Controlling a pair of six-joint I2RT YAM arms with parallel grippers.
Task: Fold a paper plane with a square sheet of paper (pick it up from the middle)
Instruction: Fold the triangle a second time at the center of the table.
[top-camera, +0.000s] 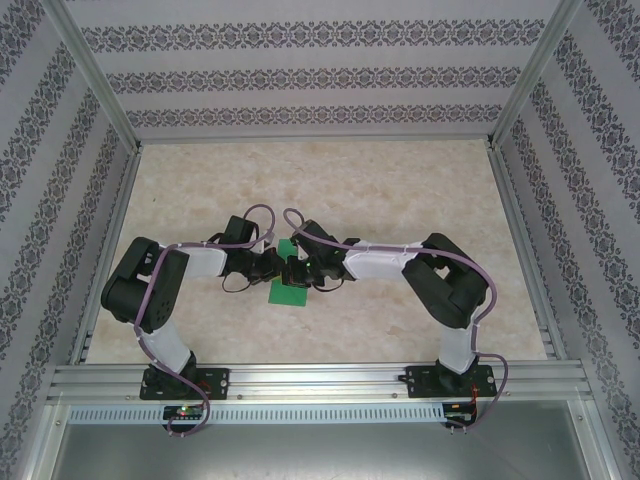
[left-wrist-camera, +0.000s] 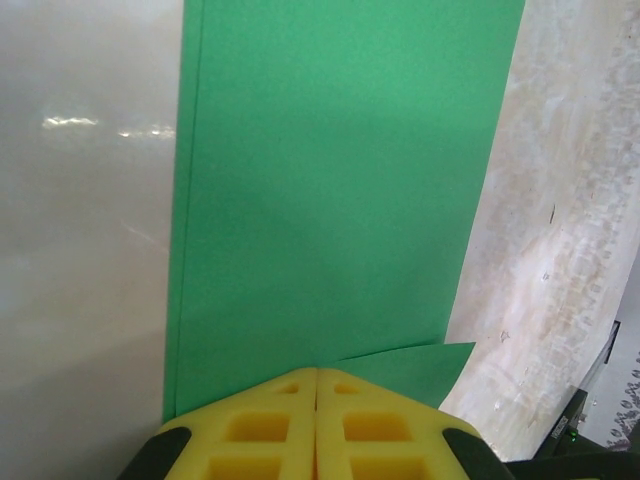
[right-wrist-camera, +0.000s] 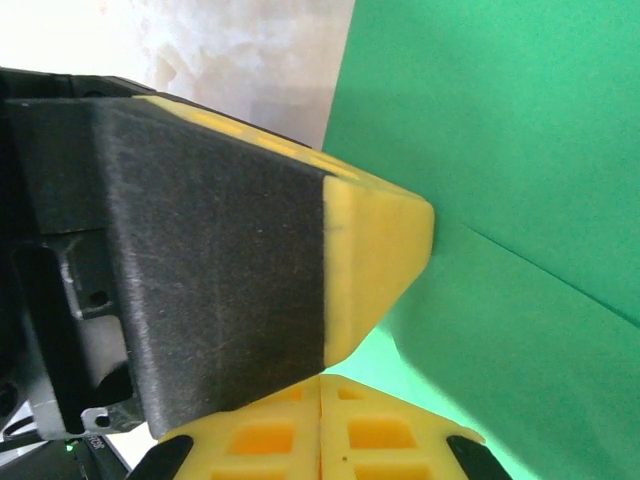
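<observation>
— How do the left gripper's jaws stand?
— Pressed together, with no gap between the yellow fingers. Their tips sit on the edge of the green sheet. I can't tell whether paper is caught between them.
— And the right gripper?
— Its jaws are also closed tight, tips at the sheet. The left gripper's black-and-yellow finger lies just above them, almost touching.
— What does the sheet look like?
— It's folded. A second layer's edge runs down one side, and a small pointed piece sticks out beside the left fingertips.
— Where is it?
— About the middle of the worktop, slightly toward the near edge. Both grippers meet over it from either side.
</observation>
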